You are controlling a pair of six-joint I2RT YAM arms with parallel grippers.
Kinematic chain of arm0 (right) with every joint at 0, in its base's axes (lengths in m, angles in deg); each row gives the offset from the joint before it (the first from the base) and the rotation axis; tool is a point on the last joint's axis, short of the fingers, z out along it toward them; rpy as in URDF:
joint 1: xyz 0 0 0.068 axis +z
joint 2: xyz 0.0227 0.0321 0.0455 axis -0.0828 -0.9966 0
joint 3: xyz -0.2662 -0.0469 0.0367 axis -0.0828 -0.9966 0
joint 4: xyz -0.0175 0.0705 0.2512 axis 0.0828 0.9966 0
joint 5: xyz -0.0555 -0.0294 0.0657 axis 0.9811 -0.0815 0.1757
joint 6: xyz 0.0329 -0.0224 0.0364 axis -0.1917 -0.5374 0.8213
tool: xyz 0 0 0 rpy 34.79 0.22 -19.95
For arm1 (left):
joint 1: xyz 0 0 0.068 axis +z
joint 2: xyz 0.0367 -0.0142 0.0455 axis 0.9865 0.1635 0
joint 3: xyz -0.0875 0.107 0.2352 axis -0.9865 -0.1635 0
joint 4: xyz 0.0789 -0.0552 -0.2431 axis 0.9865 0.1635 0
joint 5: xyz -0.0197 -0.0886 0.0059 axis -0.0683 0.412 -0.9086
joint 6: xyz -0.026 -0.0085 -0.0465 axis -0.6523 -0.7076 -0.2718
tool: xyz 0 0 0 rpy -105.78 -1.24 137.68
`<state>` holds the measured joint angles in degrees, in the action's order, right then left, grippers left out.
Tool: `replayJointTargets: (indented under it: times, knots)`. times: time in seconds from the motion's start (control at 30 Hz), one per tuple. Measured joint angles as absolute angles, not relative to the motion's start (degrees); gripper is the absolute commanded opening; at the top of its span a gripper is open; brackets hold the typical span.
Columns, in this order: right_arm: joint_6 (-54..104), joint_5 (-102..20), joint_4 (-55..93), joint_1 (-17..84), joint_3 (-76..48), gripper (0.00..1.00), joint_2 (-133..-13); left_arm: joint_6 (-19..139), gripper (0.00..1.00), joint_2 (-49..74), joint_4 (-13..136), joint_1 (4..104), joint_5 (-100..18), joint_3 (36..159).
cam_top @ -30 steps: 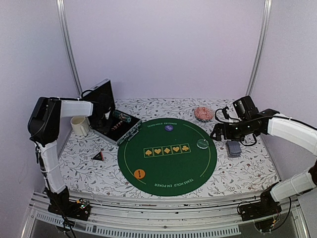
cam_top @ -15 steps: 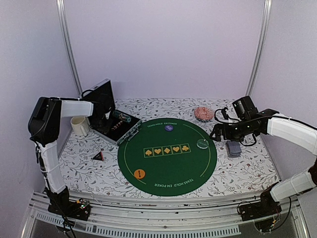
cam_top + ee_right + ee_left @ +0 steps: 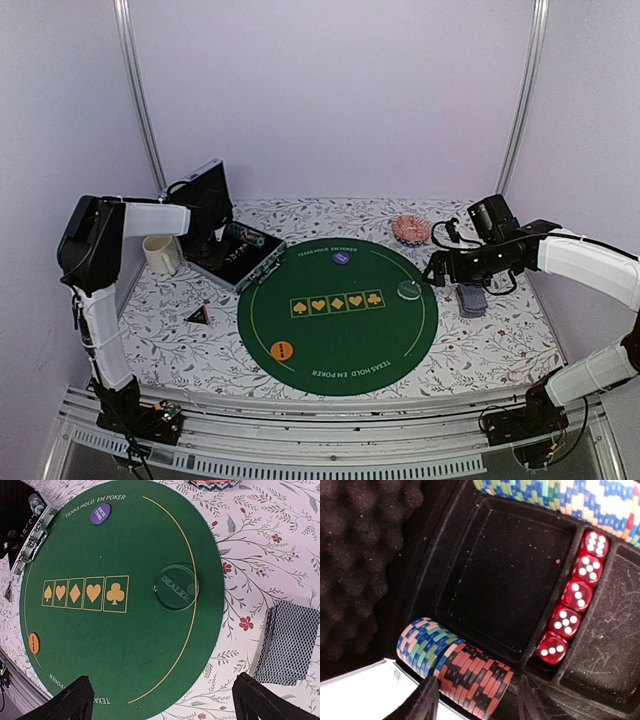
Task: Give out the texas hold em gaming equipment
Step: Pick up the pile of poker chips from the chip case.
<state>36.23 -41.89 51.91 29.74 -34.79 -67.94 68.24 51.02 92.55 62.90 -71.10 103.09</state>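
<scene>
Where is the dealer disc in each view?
Top: dealer disc at the mat's right edge.
Left wrist: not in it.
Right wrist: right of centre, on the mat.
Shared landmark: purple disc, in top and right wrist views.

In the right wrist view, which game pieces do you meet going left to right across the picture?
orange disc → purple disc → clear dealer disc → deck of cards

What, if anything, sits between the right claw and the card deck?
Nothing visible. The open right claw hangs over the edge of the green mat; the card deck lies uncovered on the floral cloth beside it, apart from the DEALER disc.
</scene>
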Motion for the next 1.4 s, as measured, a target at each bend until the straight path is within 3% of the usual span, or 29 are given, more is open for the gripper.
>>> replayJointTargets:
  times: [0.2,0.5,1.4]
  knots:
    - [36.0,-42.4,51.9,29.7,-34.8,0.99,-68.4,69.0,0.65,51.0,92.9,62.5,-71.8,103.1]
    - [35.6,-43.1,51.9,29.7,-34.8,0.99,-68.4,69.7,0.67,50.5,93.1,62.4,-72.9,103.4]
    - [35.4,-43.3,52.0,29.7,-35.3,0.99,-68.4,70.1,0.65,51.2,93.9,63.9,-66.5,104.6]
